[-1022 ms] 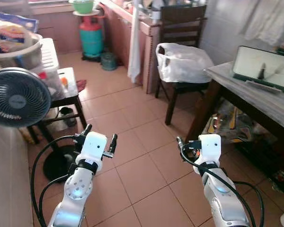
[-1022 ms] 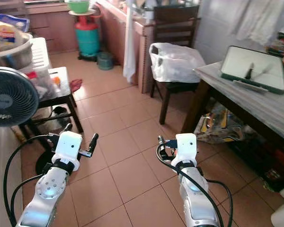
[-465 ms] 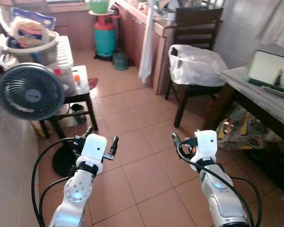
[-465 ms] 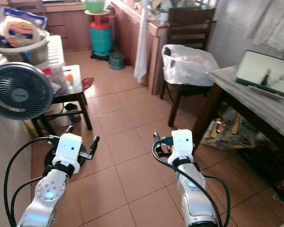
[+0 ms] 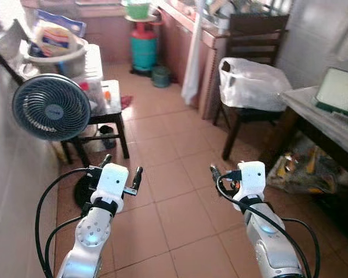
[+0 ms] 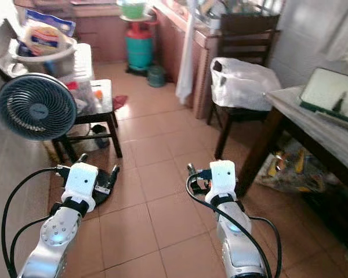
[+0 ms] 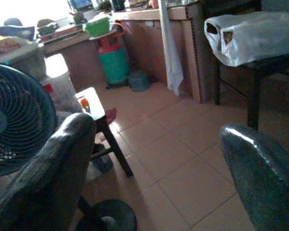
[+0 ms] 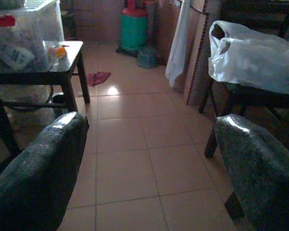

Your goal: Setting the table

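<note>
A marble-topped dining table stands at the right edge, carrying a white tray with a green rim. My left gripper is raised over the tiled floor at lower left; it is open and holds nothing, and its wrist view shows the two black fingers wide apart. My right gripper hovers at lower middle, short of the table's dark leg, also open and empty, with both pads spread.
A dark chair with a white plastic bag stands beyond the table. A standing fan and a low black side table with tubs are on the left. A green gas cylinder is at the back. Clutter lies under the table.
The whole picture has slid right, so the camera has turned left: the table now sits at the right edge and the fan nearer the middle. Both arms keep their pose.
</note>
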You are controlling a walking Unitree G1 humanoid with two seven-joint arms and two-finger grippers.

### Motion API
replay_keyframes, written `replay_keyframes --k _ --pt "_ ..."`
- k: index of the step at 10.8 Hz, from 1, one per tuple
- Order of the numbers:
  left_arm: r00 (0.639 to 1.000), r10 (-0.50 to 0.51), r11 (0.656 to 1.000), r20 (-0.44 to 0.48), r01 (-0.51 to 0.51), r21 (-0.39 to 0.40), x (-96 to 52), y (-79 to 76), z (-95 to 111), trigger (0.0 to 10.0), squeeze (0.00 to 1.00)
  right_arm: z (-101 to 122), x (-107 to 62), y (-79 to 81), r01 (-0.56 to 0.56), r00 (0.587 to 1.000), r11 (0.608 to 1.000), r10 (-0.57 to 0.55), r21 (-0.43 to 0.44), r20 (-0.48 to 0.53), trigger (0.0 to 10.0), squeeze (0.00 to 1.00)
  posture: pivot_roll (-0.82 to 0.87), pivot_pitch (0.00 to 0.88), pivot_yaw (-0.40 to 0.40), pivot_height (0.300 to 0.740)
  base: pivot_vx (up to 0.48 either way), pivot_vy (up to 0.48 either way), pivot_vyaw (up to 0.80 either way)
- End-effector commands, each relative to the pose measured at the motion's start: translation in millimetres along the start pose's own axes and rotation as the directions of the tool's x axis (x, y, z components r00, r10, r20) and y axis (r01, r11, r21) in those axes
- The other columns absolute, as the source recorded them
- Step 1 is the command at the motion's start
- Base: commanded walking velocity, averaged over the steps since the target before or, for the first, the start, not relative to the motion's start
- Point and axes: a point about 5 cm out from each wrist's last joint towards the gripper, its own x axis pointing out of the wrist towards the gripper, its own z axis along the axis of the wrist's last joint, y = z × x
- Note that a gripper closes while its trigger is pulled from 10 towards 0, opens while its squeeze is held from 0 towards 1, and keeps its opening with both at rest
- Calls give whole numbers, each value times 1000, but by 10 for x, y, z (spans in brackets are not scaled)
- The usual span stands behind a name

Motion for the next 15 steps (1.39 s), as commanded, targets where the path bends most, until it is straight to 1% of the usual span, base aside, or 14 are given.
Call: replay_keyframes --k 1,4,5,7,9,11,12,13,14,15 --pt "1000 -25 1000 6 25 -8 18 -45 23 10000 0 5 -15 -70 29 1000 1000 -29 -1 4 10000 0 130 0 -1 740 0 -431 0" --pt "1000 -24 1000 5 24 -5 8 -26 15 10000 0 13 -41 -89 40 999 999 -40 17 10 10000 0 129 0 -3 740 0 -379 0" --pt "1000 4 1000 20 -4 -24 -5 -2 23 10000 0 9 -51 -90 41 999 999 -41 16 9 10000 0 129 0 -3 740 0 0 0" --pt "997 65 997 42 -63 -45 1 96 49 10000 0 30 -57 -76 46 999 999 -47 6 23 10000 0 131 0 -6 740 0 0 0" --pt "995 76 996 66 -72 -53 -6 145 83 10000 0 83 -50 -97 55 997 998 -56 6 56 10000 0 132 0 -8 740 0 0 0" --pt "995 77 996 62 -74 -49 -5 150 75 10000 0 71 -46 -106 63 997 998 -63 3 46 10000 0 134 0 -5 740 0 0 0" --pt "996 75 995 57 -71 -75 -14 148 65 10000 0 61 -58 -89 66 997 998 -66 12 42 10000 0 135 0 -1 740 0 0 0" --pt "997 59 998 54 -57 -41 -16 127 76 10000 0 53 -63 -90 68 997 998 -69 16 40 10000 0 137 0 1 740 0 0 0" --pt "998 64 996 10 -63 -68 -32 139 20 10000 0 20 -73 -96 72 997 997 -73 25 21 10000 0 136 0 0 740 0 0 0" --pt "998 58 996 5 -57 -72 -40 156 3 10000 0 -1 -76 -100 77 997 997 -77 28 3 10000 0 135 0 2 740 0 0 0"
